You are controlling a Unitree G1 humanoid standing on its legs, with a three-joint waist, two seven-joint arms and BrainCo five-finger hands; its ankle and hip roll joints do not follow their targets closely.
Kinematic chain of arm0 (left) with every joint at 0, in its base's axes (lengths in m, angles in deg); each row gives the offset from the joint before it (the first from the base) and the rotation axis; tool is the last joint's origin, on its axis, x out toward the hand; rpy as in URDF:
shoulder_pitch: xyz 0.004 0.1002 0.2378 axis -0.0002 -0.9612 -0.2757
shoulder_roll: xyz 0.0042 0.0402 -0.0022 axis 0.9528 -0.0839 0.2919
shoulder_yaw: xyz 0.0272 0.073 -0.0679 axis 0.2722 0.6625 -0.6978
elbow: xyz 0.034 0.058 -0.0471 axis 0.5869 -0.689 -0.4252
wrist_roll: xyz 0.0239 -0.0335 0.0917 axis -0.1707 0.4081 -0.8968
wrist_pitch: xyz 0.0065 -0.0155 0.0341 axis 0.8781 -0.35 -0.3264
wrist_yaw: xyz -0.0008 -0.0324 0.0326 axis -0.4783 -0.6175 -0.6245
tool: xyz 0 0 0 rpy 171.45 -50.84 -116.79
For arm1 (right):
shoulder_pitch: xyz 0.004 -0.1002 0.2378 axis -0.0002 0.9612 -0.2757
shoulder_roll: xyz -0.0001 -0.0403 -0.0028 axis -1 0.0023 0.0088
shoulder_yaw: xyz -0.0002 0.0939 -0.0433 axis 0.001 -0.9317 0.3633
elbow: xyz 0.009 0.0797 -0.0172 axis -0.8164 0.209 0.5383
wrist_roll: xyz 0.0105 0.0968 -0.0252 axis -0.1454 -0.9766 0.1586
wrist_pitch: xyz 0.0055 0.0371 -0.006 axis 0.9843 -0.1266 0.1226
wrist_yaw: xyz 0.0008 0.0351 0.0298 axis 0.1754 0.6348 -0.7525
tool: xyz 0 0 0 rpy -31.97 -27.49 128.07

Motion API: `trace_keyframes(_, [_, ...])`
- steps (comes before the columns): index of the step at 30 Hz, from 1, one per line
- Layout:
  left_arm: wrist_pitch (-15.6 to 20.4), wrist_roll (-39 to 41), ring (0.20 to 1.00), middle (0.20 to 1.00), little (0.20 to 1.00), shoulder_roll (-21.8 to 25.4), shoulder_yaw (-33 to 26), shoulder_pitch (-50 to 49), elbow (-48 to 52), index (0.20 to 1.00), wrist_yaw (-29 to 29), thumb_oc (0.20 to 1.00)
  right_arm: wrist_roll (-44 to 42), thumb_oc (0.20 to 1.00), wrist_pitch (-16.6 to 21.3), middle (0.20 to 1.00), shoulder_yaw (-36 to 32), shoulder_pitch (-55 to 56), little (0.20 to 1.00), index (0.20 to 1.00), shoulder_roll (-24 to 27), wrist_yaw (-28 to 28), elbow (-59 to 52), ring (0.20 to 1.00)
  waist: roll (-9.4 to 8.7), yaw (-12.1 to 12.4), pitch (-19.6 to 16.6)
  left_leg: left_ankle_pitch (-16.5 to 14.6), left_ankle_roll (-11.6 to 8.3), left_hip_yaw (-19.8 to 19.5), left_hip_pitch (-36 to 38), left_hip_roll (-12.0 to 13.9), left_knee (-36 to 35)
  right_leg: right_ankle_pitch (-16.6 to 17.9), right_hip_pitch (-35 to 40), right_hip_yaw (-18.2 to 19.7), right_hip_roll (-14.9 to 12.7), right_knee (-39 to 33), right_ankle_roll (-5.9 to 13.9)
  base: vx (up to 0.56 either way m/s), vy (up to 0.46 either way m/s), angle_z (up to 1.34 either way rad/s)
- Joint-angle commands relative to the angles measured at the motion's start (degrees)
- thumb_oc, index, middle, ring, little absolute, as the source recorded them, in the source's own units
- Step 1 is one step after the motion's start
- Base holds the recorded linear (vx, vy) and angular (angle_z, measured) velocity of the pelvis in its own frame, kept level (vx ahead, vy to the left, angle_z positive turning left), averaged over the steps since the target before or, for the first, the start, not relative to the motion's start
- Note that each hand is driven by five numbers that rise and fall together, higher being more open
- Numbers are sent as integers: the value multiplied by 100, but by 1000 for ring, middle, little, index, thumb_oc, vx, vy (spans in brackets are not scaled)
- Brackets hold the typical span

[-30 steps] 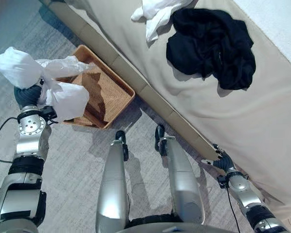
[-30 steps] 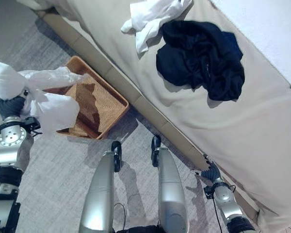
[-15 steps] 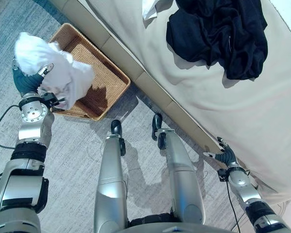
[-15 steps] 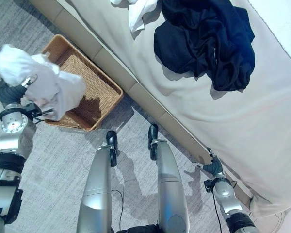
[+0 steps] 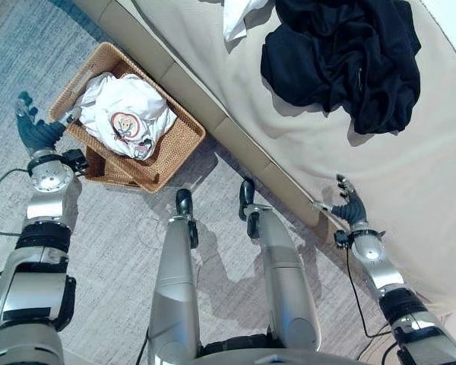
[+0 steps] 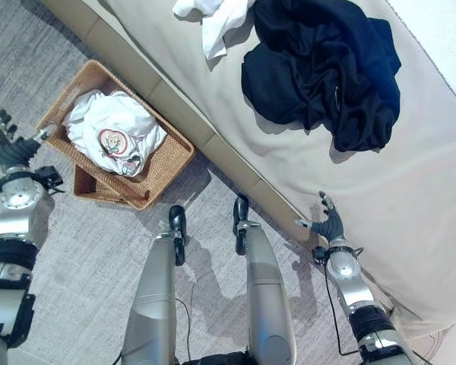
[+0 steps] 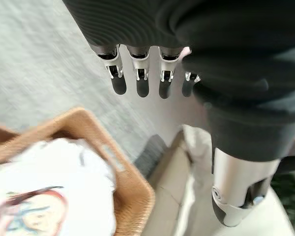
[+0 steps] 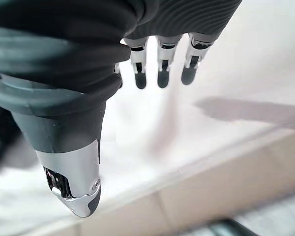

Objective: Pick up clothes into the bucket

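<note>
White garment [image 5: 128,114] lies in wicker basket [image 5: 184,144]; left hand [image 5: 35,131] beside it and right hand [image 5: 348,205] both released, empty.

This is a bedroom in a home. A wide bed [image 5: 410,190] with a beige cover runs across the room, its padded beige base [image 5: 235,141] meeting a floor laid with grey carpet [image 5: 114,251]. Loose clothes lie on the cover: a crumpled black garment [image 5: 342,57] and, just beside it, a white one [image 5: 239,15]. On the carpet close against the bed base stands a woven wicker laundry basket [image 5: 178,148], with a white printed T-shirt [image 5: 129,114] bundled inside it. A pale wall [image 6: 441,38] shows past the far side of the bed.
</note>
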Motion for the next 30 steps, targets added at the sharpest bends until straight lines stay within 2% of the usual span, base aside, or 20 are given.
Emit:
trace_keyframes(1, [87, -613, 1000, 1000, 1000, -386, -362, -321, 317, 1000, 408, 1000, 56, 1000, 276, 1000, -550, -337, 1000, 1000, 579, 688, -561, 1000, 299, 100, -92, 121, 83, -38, 378, -100, -424, 145, 497, 107, -187, -432, 396, 8, 5, -5])
trace_keyframes(5, [197, -1071, 1000, 1000, 1000, -1031, -430, -1101, 667, 1000, 578, 1000, 457, 1000, 372, 1000, -861, -961, 1000, 1000, 915, 1226, -887, 1000, 442, 260, -92, 267, 48, -27, 657, -153, -792, 133, 648, 107, -227, -502, 390, -18, -10, -2])
trace_keyframes(6, [200, -1284, 1000, 1000, 1000, -1164, -309, -1283, 715, 1000, 514, 1000, 433, 1000, 373, 1000, -889, -1128, 1000, 1000, 991, 1277, -874, 1000, 472, 308, -91, 512, 55, -2, 627, -175, -935, 305, 627, 46, -270, -595, 344, -2, -49, 12])
trace_keyframes(7, [136, -1591, 1000, 1000, 1000, -1235, -169, -1472, 729, 1000, 461, 1000, 456, 1000, 363, 1000, -880, -1245, 1000, 1000, 1097, 1282, -801, 1000, 522, 342, -92, 388, 24, -60, 784, -192, -1010, 136, 744, 74, -262, -561, 384, 3, -42, 19])
trace_keyframes(8, [88, -1964, 1000, 1000, 1000, -1273, -36, -1664, 807, 1000, 409, 1000, 522, 1000, 338, 1000, -878, -1380, 1000, 1000, 1219, 1306, -759, 1000, 559, 389, -92, 425, 12, -79, 861, -209, -1103, 122, 783, 72, -272, -568, 382, 12, -39, 23])
trace_keyframes(9, [64, -2194, 1000, 1000, 1000, -1350, 108, -1848, 825, 1000, 316, 1000, 555, 1000, 320, 1000, -879, -1559, 1000, 1000, 1331, 1347, -648, 1000, 602, 428, -91, 646, 29, -53, 815, -229, -1212, 285, 742, 16, -310, -629, 335, -67, -31, 14])
trace_keyframes(11, [100, -2060, 1000, 1000, 1000, -1608, 262, -2140, 626, 1000, 91, 1000, 551, 1000, 238, 1000, -810, -1938, 1000, 1000, 1428, 1481, -424, 1000, 682, 508, -91, 699, 26, -64, 907, -254, -1343, 275, 803, 4, -328, -651, 326, -27, -38, 10])
trace_keyframes(13, [110, -2048, 1000, 1000, 1000, -1878, 653, -2490, 538, 1000, -153, 1000, 681, 1000, 99, 1000, -668, -2397, 1000, 1000, 1600, 1655, -74, 1000, 810, 597, -91, 756, 34, -97, 957, -282, -1430, 262, 833, -20, -346, -637, 315, 20, -50, 19])
trace_keyframes(20, [76, -2801, 1000, 1000, 1000, -2279, 2138, -2831, 249, 1000, -639, 1000, 1134, 1000, -377, 1000, 323, -4076, 1000, 1000, 2042, 2112, 1863, 1000, 1094, 774, -91, 973, -40, -211, 1169, -302, -1899, 157, 856, -130, -409, -559, 295, 25, -50, 16])
trace_keyframes(22, [93, -2762, 1000, 1000, 1000, -2353, 2238, -2827, 178, 1000, -655, 1000, 1150, 1000, -462, 1000, 582, -4363, 1000, 1000, 2132, 2064, 2263, 1000, 1138, 800, -91, 1026, -65, -222, 1216, -300, -2011, 142, 845, -145, -420, -544, 291, 10, -43, 9])
trace_keyframes(23, [122, -2570, 1000, 1000, 1000, -2432, 2391, -2840, 322, 1000, -682, 1000, 1053, 1000, -567, 1000, 1054, -4873, 1000, 1000, 2253, 1891, 3060, 1000, 1211, 854, -91, 1137, -111, -259, 1285, -298, -2215, 118, 831, -174, -446, -530, 283, 3, -61, 6])
trace_keyframes(26, [214, -1961, 1000, 1000, 1000, -2557, 2469, -2727, 395, 1000, -731, 1000, 794, 1000, -749, 1000, 1763, -5615, 1000, 1000, 2293, 1316, 4140, 1000, 1283, 924, -91, 1301, -189, -319, 1313, -279, -2462, 80, 751, -238, -478, -495, 239, 30, -116, 14])
trace_keyframes(27, [242, -1629, 1000, 1000, 1000, -2603, 2513, -2709, 567, 1000, -820, 1000, 586, 1000, -809, 1000, 2001, -5668, 1000, 1000, 2390, 844, 4567, 1000, 1332, 969, -91, 1257, -242, -382, 1437, -292, -2629, -131, 746, -212, -495, -398, 271, 7, -89, 12])
trace_keyframes(28, [244, -1627, 1000, 1000, 1000, -2606, 2508, -2697, 576, 1000, -820, 1000, 576, 1000, -796, 1000, 2019, -5706, 1000, 1000, 2397, 835, 4588, 1000, 1361, 976, -91, 1424, -223, -365, 1326, -280, -2650, 58, 659, -268, -496, -461, 225, 93, -102, 13])
trace_keyframes(29, [250, -1501, 1000, 1000, 1000, -2607, 2525, -2678, 638, 1000, -882, 1000, 491, 1000, -858, 1000, 2172, -5867, 1000, 1000, 2425, 630, 4788, 1000, 1372, 984, -91, 1325, -260, -410, 1432, -284, -2721, -139, 691, -226, -510, -380, 261, 13, -55, 13])
trace_keyframes(30, [241, -1411, 1000, 1000, 1000, -2596, 2542, -2666, 746, 1000, -935, 1000, 449, 1000, -883, 1000, 2208, -5916, 1000, 1000, 2482, 532, 4948, 1000, 1394, 999, -91, 1362, -272, -438, 1438, -281, -2794, -161, 652, -223, -516, -364, 262, 105, -128, 17])
